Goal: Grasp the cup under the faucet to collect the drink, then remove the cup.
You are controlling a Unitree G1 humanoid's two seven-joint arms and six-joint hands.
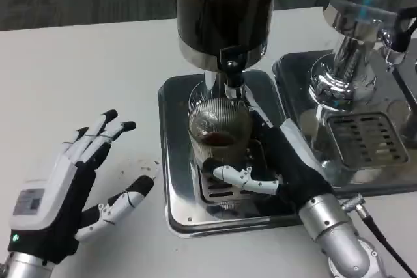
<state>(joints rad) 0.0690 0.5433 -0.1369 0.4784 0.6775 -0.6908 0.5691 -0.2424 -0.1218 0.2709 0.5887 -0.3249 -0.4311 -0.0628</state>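
The cup (219, 136), a ribbed glass with a little dark drink in its bottom, stands on the drip tray (174, 161) directly under the faucet (232, 76) of the dark dispenser (225, 11), near the picture's centre. The right robot hand (273, 161) reaches in from 5 o'clock and wraps the cup, thumb across its near side and other fingers at its far right, so it appears to hold the glass. The left robot hand (71, 187) hovers at 8 o'clock over the white surface (78, 76), fingers spread, holding nothing. To do this step well, the right hand should probably keep the cup upright and centred under the spout, gripping firmly but without tipping it, until enough is collected. Whether liquid is flowing now is hard to make out; the dispenser's top is cut off, and a second machine (352, 69) at 2 o'clock is only partly seen.
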